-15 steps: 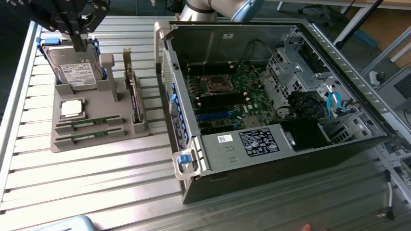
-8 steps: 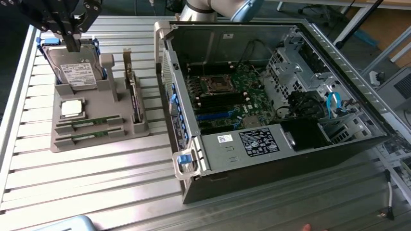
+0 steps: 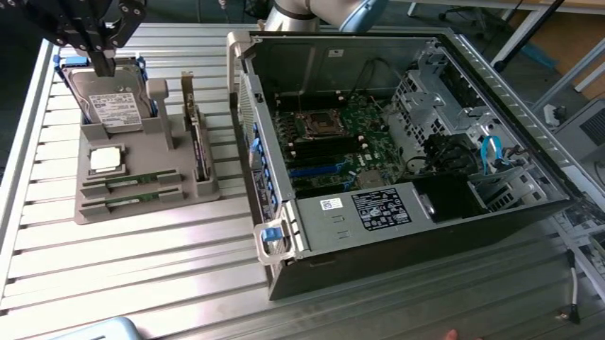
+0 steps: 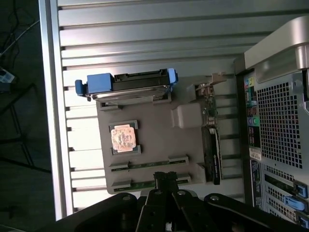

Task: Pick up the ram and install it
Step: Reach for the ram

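Observation:
Two green ram sticks lie in slots of a grey holder tray: one ram and, beside it, a second ram. My gripper hangs high above the tray, over the hard drive end in the exterior view. Its black fingers are pressed together and hold nothing. In the wrist view the fingertips overlap the end of the second ram. The open computer case lies at the exterior view's right, with the motherboard's memory slots exposed.
The tray also carries a hard drive in a blue bracket, a silver processor chip and an upright dark expansion card. Everything rests on a ribbed metal table.

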